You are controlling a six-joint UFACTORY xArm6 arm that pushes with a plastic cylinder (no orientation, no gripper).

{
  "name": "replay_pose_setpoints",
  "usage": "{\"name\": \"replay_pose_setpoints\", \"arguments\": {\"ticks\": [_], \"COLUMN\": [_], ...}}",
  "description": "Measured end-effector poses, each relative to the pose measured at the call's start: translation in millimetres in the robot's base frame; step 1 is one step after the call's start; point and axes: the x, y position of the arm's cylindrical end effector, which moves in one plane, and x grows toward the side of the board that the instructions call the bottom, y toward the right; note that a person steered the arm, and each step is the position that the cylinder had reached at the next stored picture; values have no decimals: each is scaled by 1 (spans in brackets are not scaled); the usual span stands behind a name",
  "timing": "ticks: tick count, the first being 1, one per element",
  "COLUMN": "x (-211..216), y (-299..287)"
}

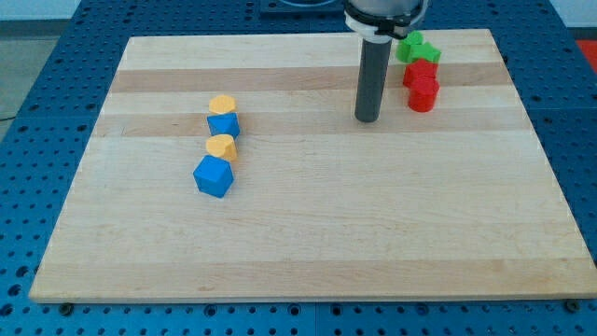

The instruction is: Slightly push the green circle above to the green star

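Observation:
My tip (367, 119) rests on the board in the upper middle, a little to the left of the red blocks. A green mass (416, 47) sits near the view's top right, partly behind the arm's body. It looks like a star, with a second green bit at its upper left. I cannot tell the green circle and the green star apart. My tip is below and to the left of the green, not touching it.
Two red blocks (421, 75) (423, 96) are stacked in a column just below the green. At the left a column runs yellow (222, 104), blue (224, 125), yellow (221, 147), blue (213, 176). The board's top edge (466, 31) is close behind the green.

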Motion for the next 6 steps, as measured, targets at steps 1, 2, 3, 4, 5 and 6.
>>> {"name": "replay_pose_setpoints", "arguments": {"ticks": [1, 2, 3, 4, 5, 6], "x": [-41, -106, -148, -151, -149, -138], "y": [1, 28, 32, 32, 30, 30]}}
